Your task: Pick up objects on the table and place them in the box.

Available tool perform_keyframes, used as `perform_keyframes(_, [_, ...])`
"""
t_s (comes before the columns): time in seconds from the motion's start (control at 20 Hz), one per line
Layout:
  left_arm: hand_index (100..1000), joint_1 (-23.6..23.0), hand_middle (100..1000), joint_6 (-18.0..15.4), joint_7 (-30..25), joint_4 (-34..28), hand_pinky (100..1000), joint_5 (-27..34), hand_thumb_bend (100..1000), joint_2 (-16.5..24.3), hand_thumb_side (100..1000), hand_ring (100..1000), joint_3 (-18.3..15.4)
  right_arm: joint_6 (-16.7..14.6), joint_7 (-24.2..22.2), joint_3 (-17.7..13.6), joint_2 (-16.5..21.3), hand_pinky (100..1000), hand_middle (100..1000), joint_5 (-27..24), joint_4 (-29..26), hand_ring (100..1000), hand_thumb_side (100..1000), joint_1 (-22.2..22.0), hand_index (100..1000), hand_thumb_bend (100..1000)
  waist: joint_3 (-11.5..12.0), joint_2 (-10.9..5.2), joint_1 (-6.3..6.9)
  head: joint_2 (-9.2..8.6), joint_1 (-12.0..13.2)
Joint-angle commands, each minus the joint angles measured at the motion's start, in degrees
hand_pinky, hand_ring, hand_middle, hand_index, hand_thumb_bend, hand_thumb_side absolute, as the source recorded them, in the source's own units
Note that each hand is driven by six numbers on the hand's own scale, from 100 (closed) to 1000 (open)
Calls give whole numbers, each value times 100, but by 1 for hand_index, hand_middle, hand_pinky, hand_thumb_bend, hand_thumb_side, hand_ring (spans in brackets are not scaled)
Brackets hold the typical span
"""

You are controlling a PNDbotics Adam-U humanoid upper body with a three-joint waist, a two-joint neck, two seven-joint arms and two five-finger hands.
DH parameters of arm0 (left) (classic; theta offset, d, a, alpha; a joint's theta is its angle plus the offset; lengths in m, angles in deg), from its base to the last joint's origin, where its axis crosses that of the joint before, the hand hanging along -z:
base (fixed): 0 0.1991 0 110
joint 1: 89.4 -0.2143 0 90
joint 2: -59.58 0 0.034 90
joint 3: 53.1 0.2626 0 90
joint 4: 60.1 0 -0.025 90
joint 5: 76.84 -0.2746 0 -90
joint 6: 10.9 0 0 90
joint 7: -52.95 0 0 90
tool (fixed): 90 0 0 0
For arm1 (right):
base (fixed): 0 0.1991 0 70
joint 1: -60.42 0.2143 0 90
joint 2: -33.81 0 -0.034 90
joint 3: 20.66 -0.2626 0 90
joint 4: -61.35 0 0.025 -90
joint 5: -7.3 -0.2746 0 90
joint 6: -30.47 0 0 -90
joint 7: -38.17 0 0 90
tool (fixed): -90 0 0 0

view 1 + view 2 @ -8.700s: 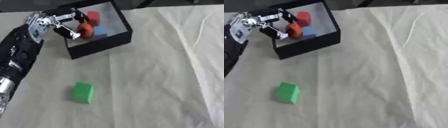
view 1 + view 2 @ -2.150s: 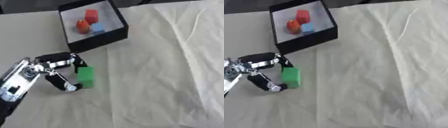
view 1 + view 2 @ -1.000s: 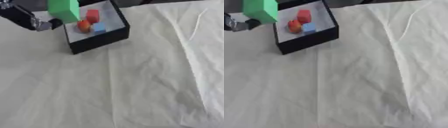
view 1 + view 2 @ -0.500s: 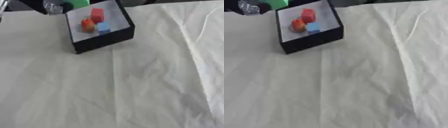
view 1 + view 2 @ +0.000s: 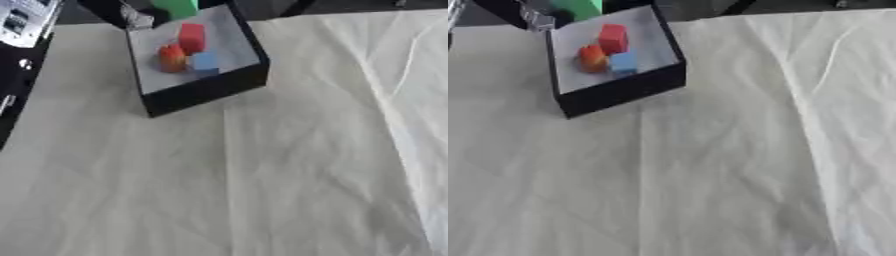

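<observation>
The green block point(image 5: 176, 7) sits at the top edge of the view, over the far rim of the black box point(image 5: 203, 89), held by the left hand point(image 5: 131, 17); its fingers seem pinched on the block, though only a sliver of them shows. The block looks light and rigid with flat faces, so opposite sides suit a grip. Inside the box lie a red block point(image 5: 192, 38), an orange piece point(image 5: 171, 57) and a blue block point(image 5: 205, 62), clustered together. The cloth-covered tabletop point(image 5: 262, 175) carries no other objects. The right hand is out of view.
</observation>
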Motion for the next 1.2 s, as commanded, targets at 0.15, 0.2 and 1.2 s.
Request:
perform_keyframes(0.15, [698,207,475,-399,144,574,789,-396,100,-121,130,633,-64,36,-60,-9,51,1000,654,-19,-103,758,529,123,782,100,-41,10,-103,-83,62])
perform_keyframes(0.2, [738,202,501,-477,194,701,794,-475,100,-143,136,649,-65,37,-67,-7,45,1000,654,-16,-103,758,529,129,782,100,-53,16,-104,-81,68])
perform_keyframes(1.2, [885,108,666,-1504,2657,1593,891,-3460,104,-438,199,815,-558,48,-7,-56,70,1000,654,21,-103,758,529,-17,781,100,-44,-65,-73,62,-4])
